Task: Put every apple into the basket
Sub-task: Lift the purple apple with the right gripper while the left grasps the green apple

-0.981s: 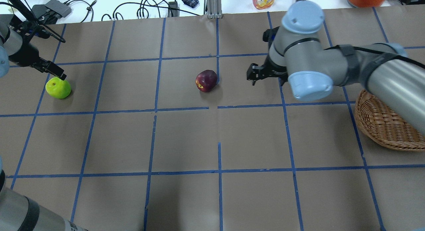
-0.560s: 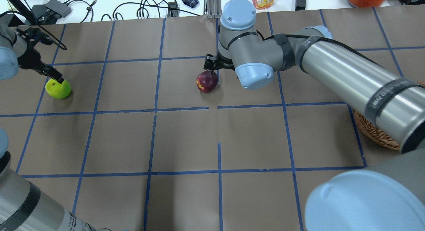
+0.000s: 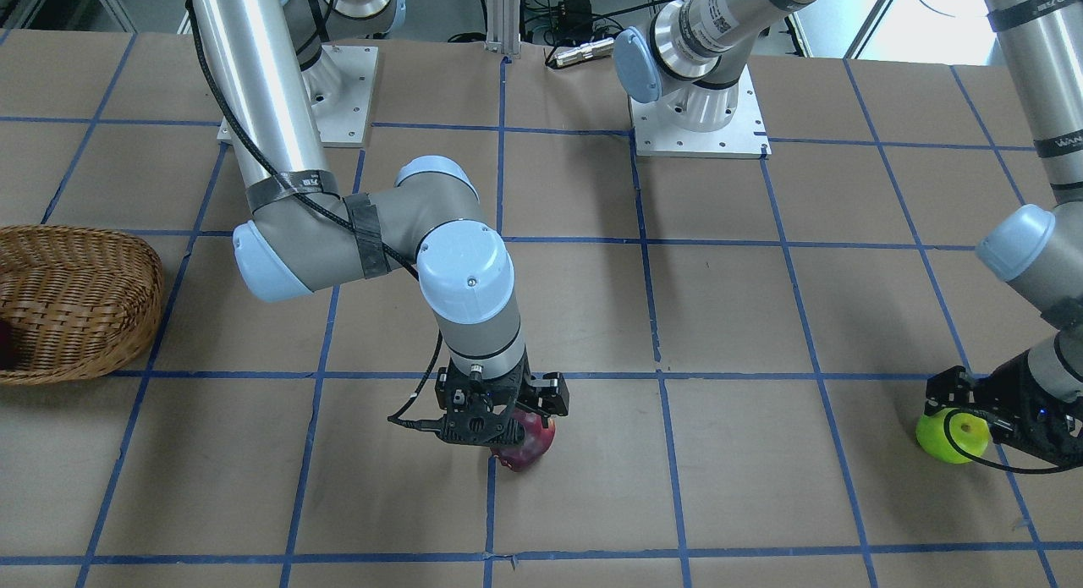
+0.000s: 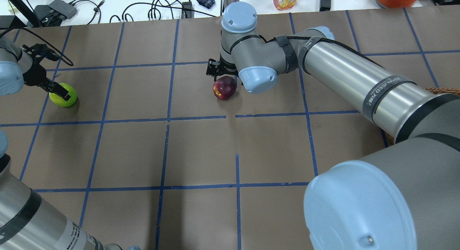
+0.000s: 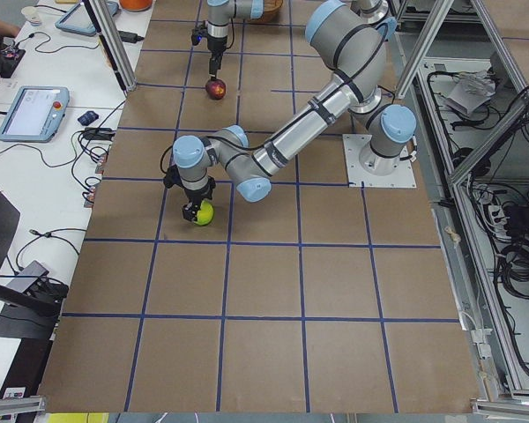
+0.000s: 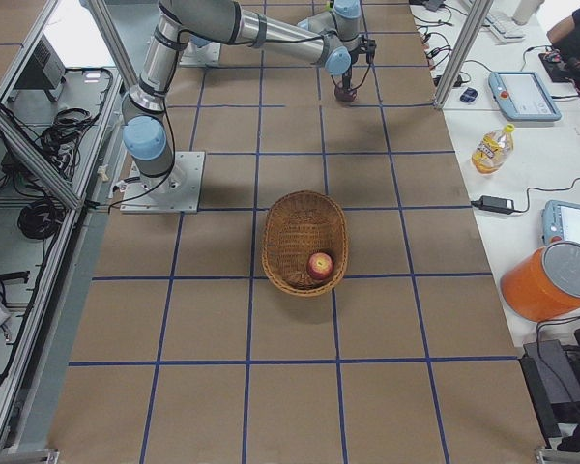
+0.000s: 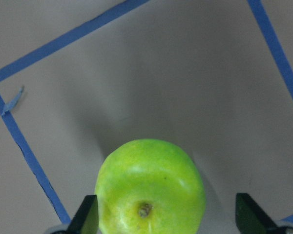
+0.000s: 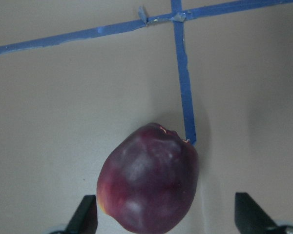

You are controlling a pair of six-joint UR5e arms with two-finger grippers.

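Observation:
The green apple (image 4: 64,95) lies on the table at the far left, and my left gripper (image 4: 54,90) is low over it. In the left wrist view the apple (image 7: 151,187) sits between the open fingertips (image 7: 88,217), with a gap on the right side. The purple apple (image 4: 224,88) lies near the table's middle. My right gripper (image 4: 220,72) hangs open over it, and it (image 8: 149,187) shows between the spread fingers. The red apple (image 6: 319,264) lies in the wicker basket (image 6: 288,227) at the robot's right end of the table.
An orange bucket (image 6: 561,280), a juice bottle (image 6: 491,147), a power brick and cables (image 4: 161,9) lie on the white bench beyond the table's far edge. My right arm (image 4: 345,77) stretches across the right half and hides most of the basket in the overhead view.
My right arm has swung left from near the basket to over the purple apple. My left gripper has come down around the green apple.

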